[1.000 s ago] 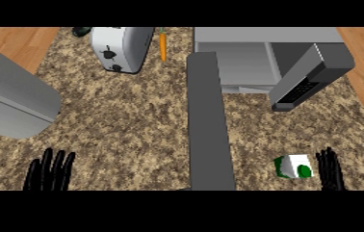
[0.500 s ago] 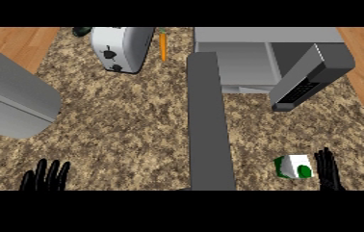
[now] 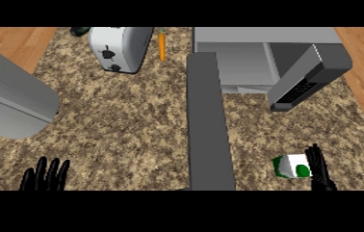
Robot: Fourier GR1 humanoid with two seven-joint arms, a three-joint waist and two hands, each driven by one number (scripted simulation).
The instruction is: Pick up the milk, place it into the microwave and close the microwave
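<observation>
Both robot hands low, fingers straight and upright: right robot hand (image 3: 320,171) apparently touching milk (image 3: 291,166), left robot hand (image 3: 45,176) empty.

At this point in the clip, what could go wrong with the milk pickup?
The right hand sits open beside the milk carton, not curled round it; closing from the side could nudge or tip it. The open microwave door juts out toward the carton's path and may be clipped on the way to the microwave.
</observation>
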